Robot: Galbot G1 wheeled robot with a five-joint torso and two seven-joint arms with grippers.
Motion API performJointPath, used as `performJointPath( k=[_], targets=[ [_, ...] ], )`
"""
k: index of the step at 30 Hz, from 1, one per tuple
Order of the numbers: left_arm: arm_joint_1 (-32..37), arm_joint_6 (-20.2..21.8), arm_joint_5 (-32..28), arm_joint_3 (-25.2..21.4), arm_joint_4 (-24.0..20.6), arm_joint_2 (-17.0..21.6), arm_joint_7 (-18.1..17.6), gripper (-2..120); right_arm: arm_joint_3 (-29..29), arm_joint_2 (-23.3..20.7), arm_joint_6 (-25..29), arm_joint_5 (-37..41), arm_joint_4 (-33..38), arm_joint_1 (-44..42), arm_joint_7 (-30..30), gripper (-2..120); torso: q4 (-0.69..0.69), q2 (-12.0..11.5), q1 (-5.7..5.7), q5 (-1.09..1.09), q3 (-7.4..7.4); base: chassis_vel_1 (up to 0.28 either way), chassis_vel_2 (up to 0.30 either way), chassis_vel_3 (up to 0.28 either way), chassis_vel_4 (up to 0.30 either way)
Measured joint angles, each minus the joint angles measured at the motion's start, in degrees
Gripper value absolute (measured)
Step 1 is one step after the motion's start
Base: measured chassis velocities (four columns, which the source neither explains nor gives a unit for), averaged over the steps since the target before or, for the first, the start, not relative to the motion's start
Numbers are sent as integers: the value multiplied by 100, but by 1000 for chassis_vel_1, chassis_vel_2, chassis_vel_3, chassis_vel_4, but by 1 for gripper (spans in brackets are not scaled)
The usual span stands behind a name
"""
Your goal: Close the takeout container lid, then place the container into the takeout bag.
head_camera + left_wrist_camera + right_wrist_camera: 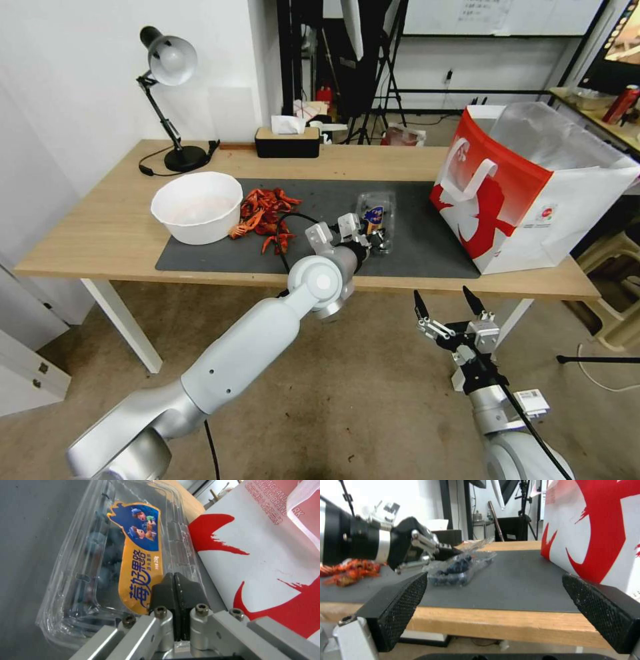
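In front of the desk edge, the right gripper moves, fingers apart. Beyond it the left gripper, fingers together, presses the takeout container lid down, apparently to close the container. The takeout bag stands near, open-topped.

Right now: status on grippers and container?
Left gripper shut, pressing the lid. Right gripper open, in front of table edge. Container on mat; bag beside it.
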Motion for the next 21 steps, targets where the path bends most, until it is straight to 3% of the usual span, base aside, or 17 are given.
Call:
performJointPath(
  k=[8,15,20,21],
  targets=[
    [-16,15,16,7,7,17,-46,0,-14,-154,-429,974,226,246,169,100,0,0,1,0,0,0,0,0,0],
    [4,24,85,26,30,24,-66,0,61,-432,-1162,2609,474,751,693,100,0,0,0,1,0,0,0,0,0],
    [10,26,97,27,42,36,-83,0,21,-650,-1720,4157,510,1289,1484,100,0,0,1,0,0,0,0,0,0],
    [10,26,97,27,42,36,-83,0,21,-650,-1720,4157,510,1289,1484,100,0,0,1,0,0,0,0,0,0]
  ],
)
